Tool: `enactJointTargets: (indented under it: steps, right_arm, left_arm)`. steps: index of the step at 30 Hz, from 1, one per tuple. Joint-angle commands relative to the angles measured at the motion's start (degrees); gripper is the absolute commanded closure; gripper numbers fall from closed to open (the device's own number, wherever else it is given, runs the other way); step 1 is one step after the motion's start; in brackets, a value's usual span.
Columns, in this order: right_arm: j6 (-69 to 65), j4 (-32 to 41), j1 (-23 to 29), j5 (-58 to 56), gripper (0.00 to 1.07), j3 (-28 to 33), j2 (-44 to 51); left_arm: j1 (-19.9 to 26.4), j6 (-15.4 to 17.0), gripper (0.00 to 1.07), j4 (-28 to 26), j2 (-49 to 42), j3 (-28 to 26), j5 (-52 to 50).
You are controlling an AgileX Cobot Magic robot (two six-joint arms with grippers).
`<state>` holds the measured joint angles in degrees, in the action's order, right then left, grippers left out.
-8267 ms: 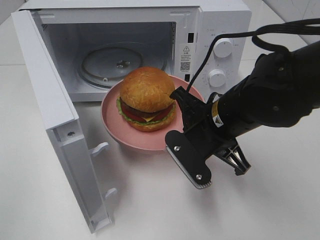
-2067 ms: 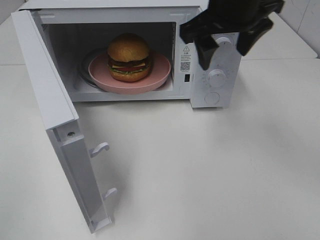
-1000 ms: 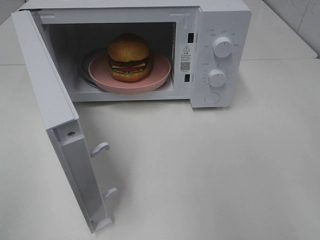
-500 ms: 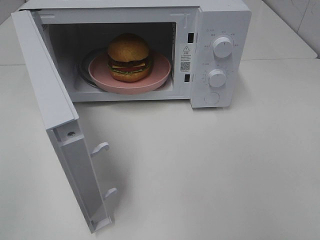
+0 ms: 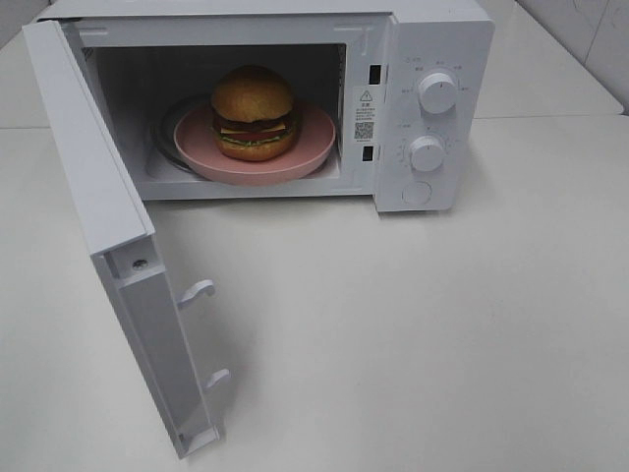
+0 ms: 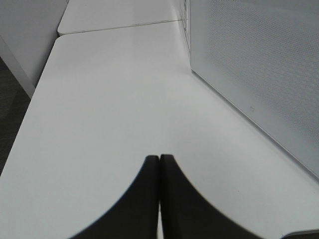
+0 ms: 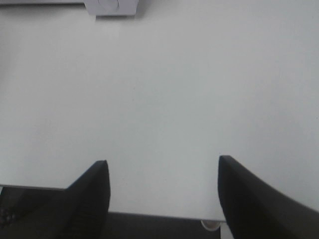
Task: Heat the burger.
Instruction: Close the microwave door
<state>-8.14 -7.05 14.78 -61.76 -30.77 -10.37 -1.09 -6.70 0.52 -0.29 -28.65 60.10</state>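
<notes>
We see the burger (image 5: 254, 110) on its pink plate (image 5: 316, 138) inside the microwave (image 5: 432, 39) at the tabletop's (image 5: 413, 334) far edge. The left gripper (image 6: 159, 164) is pinched together and the right gripper (image 7: 162, 160) is spread wide, holding nothing.

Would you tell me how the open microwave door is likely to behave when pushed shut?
The door looks like a stiff, hinged panel, so it should probably swing, not flex. Its two latch hooks stick out and will likely need a firm final press.
</notes>
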Motion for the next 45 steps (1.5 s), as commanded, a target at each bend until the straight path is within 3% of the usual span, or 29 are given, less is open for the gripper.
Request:
enactJointTargets:
  steps: [1, 4, 45]
  right_arm:
    - [0.74, 0.46, -0.29, 0.46, 0.49, 0.06, 7.85]
    - [1.09, 0.46, -0.29, 0.92, 0.49, 0.17, 12.38]
    - [1.89, 0.92, -0.06, 4.18, 0.49, 2.01, 11.97]
  left_arm:
    - [-0.11, 0.00, 1.06, -0.52, -1.15, 0.23, -0.86]
    - [-0.11, 0.00, 1.06, -0.52, -1.15, 0.23, -0.86]
    - [-0.11, 0.00, 1.06, -0.80, -1.15, 0.23, -0.86]
